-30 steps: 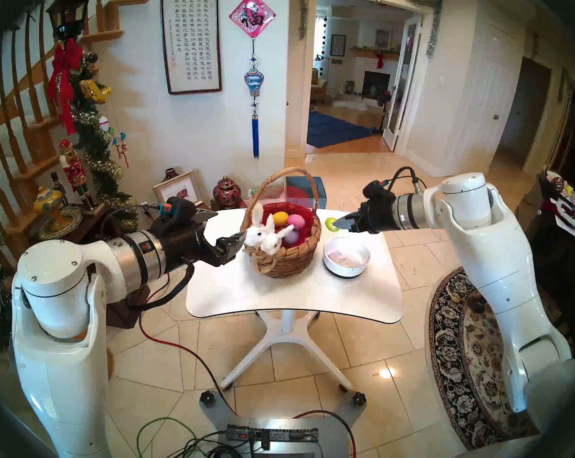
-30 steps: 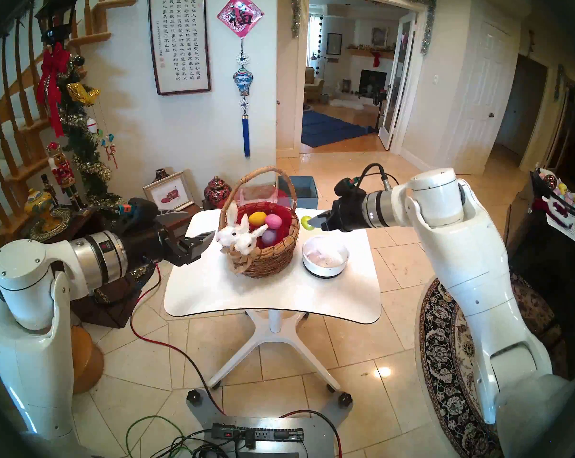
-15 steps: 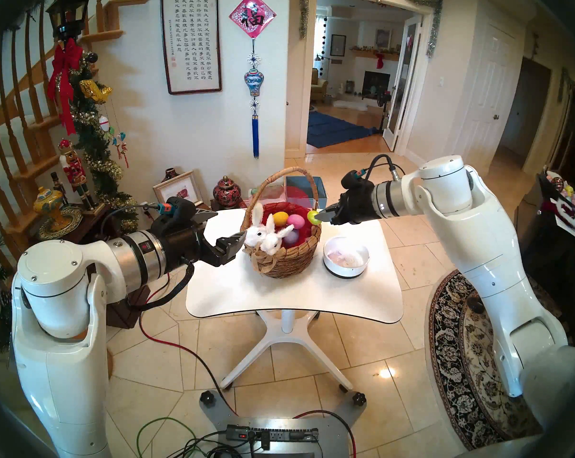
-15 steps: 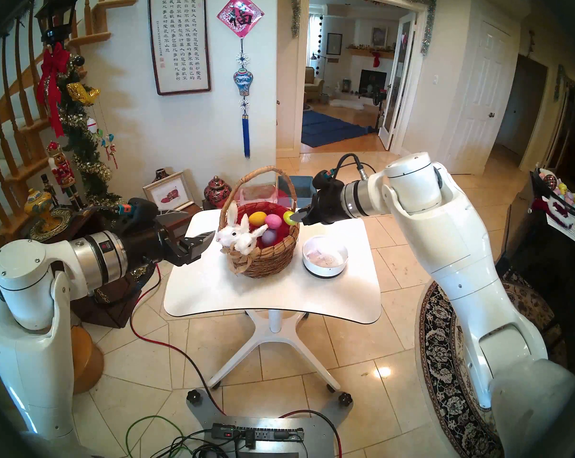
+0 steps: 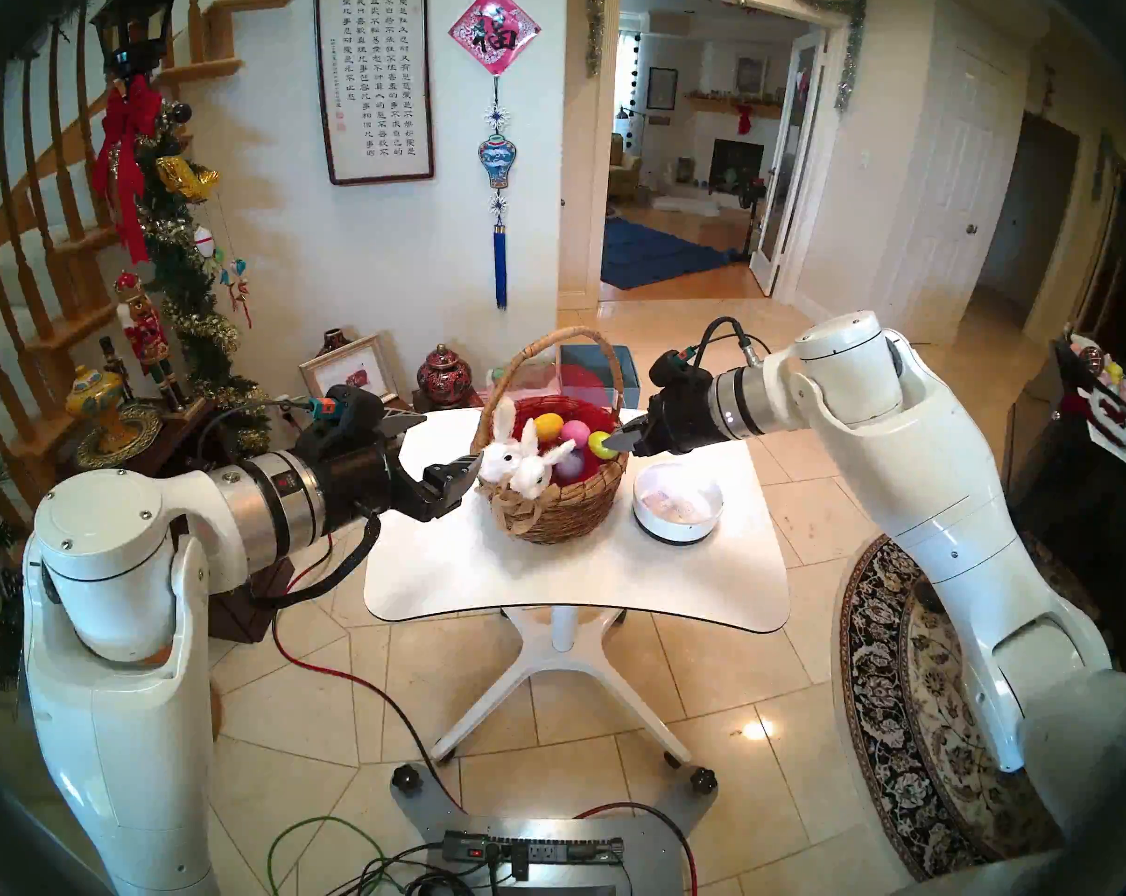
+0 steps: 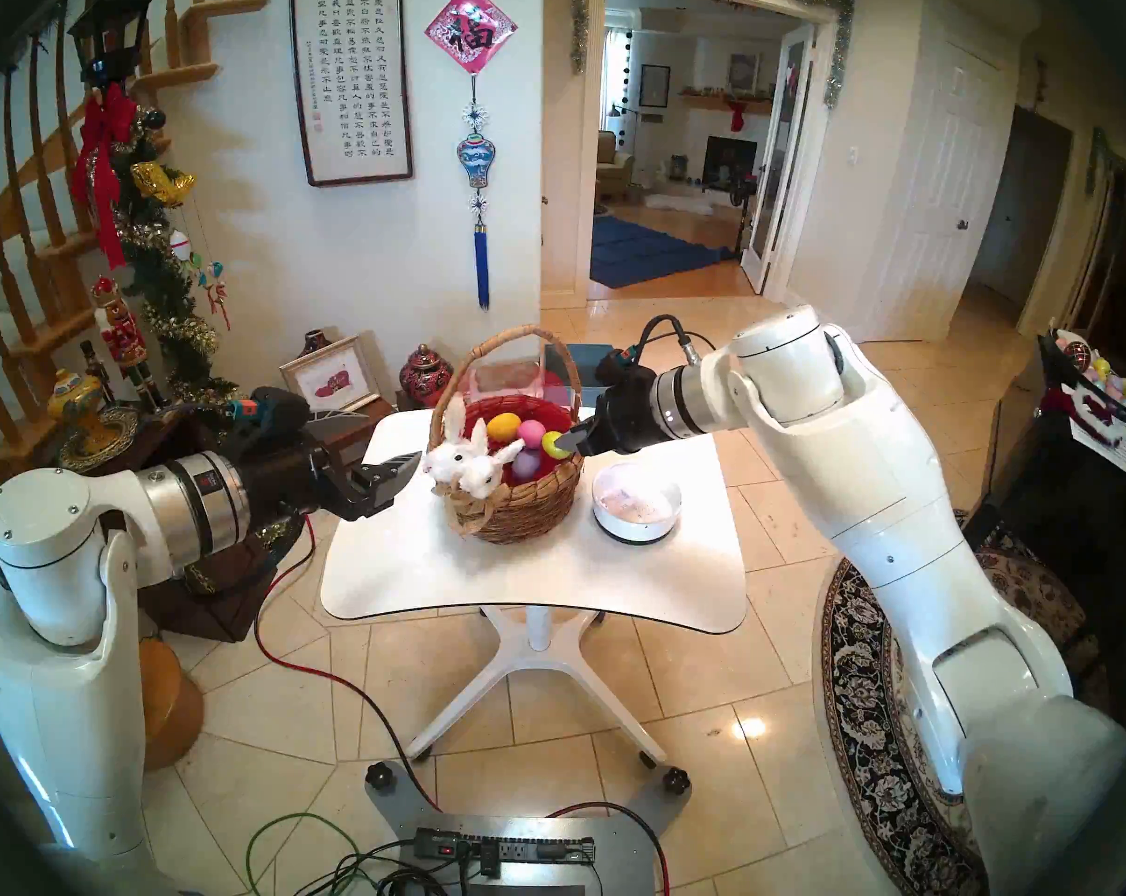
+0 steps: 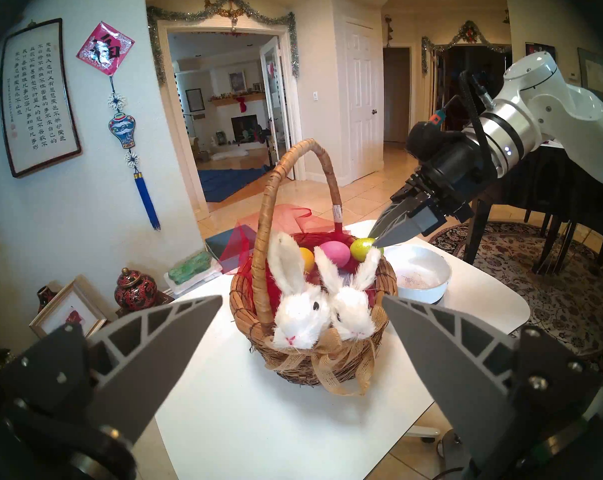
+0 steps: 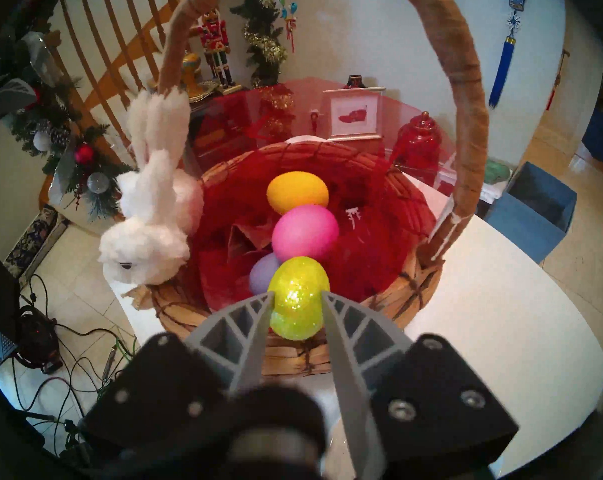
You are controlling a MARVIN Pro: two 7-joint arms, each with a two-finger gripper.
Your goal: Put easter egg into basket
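The brown wicker basket [image 5: 563, 516] with a tall handle, red lining and two white plush bunnies [image 5: 521, 461] stands on the white table [image 5: 573, 584]. A golden yellow egg [image 5: 547, 427], a pink egg [image 5: 576, 431] and a purple egg [image 5: 570, 467] lie in it. My right gripper [image 5: 612, 445] is shut on a glittery yellow-green egg [image 8: 298, 295] and holds it just inside the basket's right rim, above the lining. My left gripper [image 5: 447, 439] is open and empty, just left of the basket, facing the bunnies [image 7: 302, 316].
A small white bowl [image 5: 677, 534] stands on the table right of the basket, under my right wrist. A blue box [image 5: 628, 364] and vases stand behind the table. A patterned rug [image 5: 903, 681] lies on the floor at right, cables [image 5: 327, 849] in front.
My right gripper has carried the yellow-green egg leftward from beside the basket, over its right rim, and slightly down into it. The left arm has not moved.
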